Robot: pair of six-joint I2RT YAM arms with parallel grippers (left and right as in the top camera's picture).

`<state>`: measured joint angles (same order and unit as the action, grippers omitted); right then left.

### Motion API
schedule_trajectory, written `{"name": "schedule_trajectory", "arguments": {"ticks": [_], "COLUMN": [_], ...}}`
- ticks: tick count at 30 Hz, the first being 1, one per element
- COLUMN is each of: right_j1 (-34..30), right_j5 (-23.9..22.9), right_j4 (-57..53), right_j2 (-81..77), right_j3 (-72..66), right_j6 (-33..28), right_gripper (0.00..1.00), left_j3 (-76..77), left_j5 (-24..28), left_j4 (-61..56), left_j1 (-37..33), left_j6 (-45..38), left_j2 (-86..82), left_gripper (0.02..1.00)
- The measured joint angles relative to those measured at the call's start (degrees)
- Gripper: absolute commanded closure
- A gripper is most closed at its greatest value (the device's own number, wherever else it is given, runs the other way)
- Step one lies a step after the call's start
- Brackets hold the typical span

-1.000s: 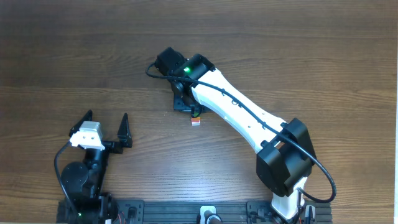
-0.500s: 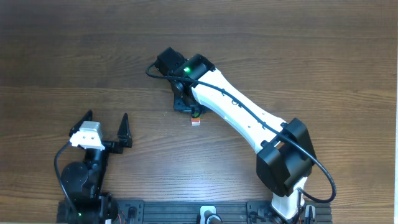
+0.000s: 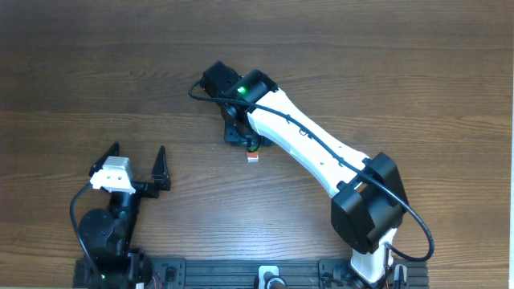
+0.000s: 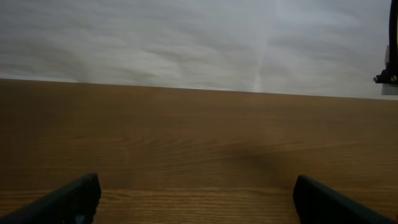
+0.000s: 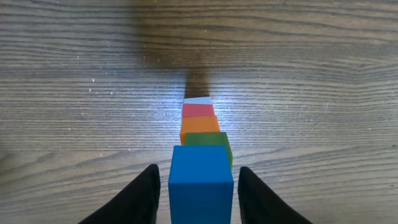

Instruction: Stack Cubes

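Slim tower upright on the brown wooden surface (image 5: 311, 74), beneath the right pincer (image 5: 199, 177): smooth blue cube (image 5: 201, 186) on top, then green cube (image 5: 211, 138), orange cube (image 5: 200, 124), red cube (image 5: 198, 110), pale cube (image 5: 198, 100) at the foot. Right pincer slightly parted astride the blue cube, sliver of gap each side, gripping nothing. Left pincer (image 3: 138, 149) wide, bare, well apart. Probably light, rigid, slick-faced; best pinched squarely on two opposite flat faces, since a sideways nudge likely topples everything.

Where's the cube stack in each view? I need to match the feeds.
Top view: the cube stack peeks out beside the right arm's wrist, mid-table.
Right wrist view: straddled by the right gripper, blue cube uppermost.
Left wrist view: not in it.
Shared landmark: the wooden table.
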<state>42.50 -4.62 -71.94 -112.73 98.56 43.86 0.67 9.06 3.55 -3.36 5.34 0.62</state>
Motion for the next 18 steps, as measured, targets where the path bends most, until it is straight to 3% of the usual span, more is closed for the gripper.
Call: {"name": "schedule_trajectory", "arguments": {"ticks": [2,4,5,6,12,18], "right_j1": [0.0,0.0,0.0,0.0,-0.31,-5.27], "right_j5": [-0.02,0.02,-0.02,-0.04,-0.28,-2.03], "right_j4": [0.0,0.0,0.0,0.02,3.96,8.59], "right_j2": [0.0,0.0,0.0,0.0,0.0,1.22], "right_j3": [0.0,0.0,0.0,0.0,-0.07,0.02], "right_j6": [-0.24,-0.15,-0.17,-0.22,-2.45,-9.9], "right_gripper": [0.417,0.268,0.104,0.007,0.007,0.009], "left_j3": [0.0,0.0,0.0,0.0,0.0,0.0], "left_j5": [0.0,0.0,0.0,0.0,0.0,0.0], "left_j4": [0.0,0.0,0.02,0.02,0.0,0.0], "left_j1": [0.0,0.0,0.0,0.0,0.0,0.0], "left_j6": [-0.02,-0.02,-0.02,0.0,0.0,0.0], "left_j2": [0.0,0.0,0.0,0.0,0.0,0.0], "left_gripper": [0.018,0.018,0.018,0.02,0.018,0.018]}}
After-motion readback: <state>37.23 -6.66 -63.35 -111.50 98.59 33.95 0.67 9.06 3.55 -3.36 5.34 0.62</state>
